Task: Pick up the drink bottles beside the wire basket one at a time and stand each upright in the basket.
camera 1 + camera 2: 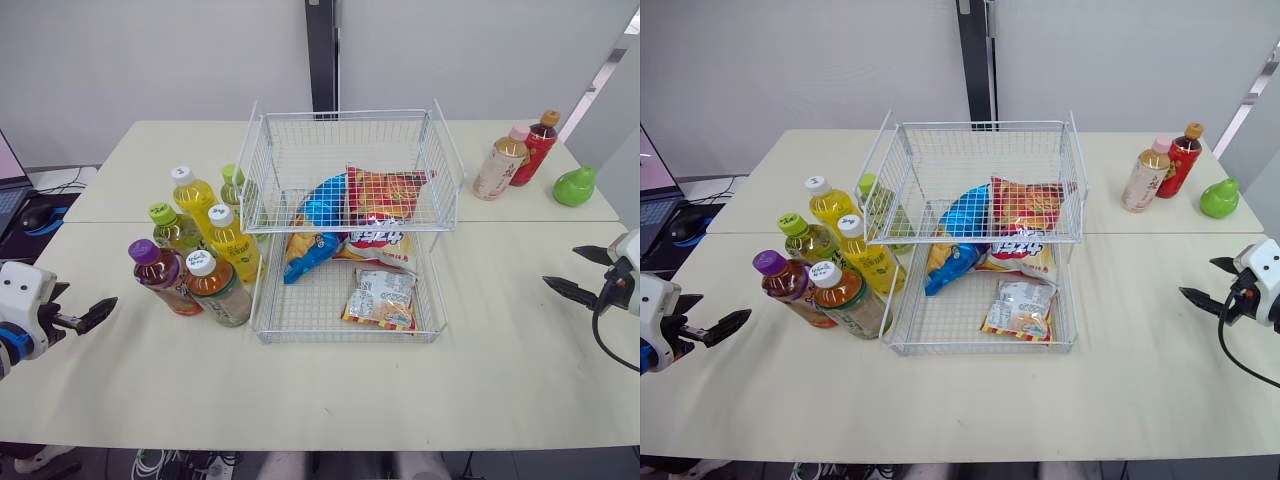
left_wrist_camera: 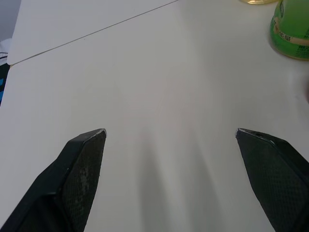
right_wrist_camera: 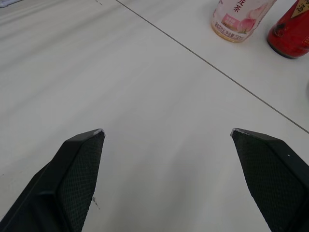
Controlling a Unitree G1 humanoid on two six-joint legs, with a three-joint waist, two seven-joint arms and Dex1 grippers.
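Claws spread wide over pale cream surface [image 1: 500,330].
Neither left claw [image 2: 171,131] nor right claw [image 3: 166,130] holds anything; six capped drink bottles [image 1: 232,250] stand beside the white two-tier wire basket [image 1: 345,113].

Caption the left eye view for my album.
Six drink bottles beside a snack-filled wire basket; left gripper and right gripper open.

Pale table [image 1: 480,370] with a seam across, blue snack bag [image 1: 318,212] touching red snack bag [image 1: 385,200], small packet [image 1: 381,297] lying flat just in front, green pear-shaped object [image 1: 574,186] near the far right edge, laptop [image 1: 8,170] off the left side
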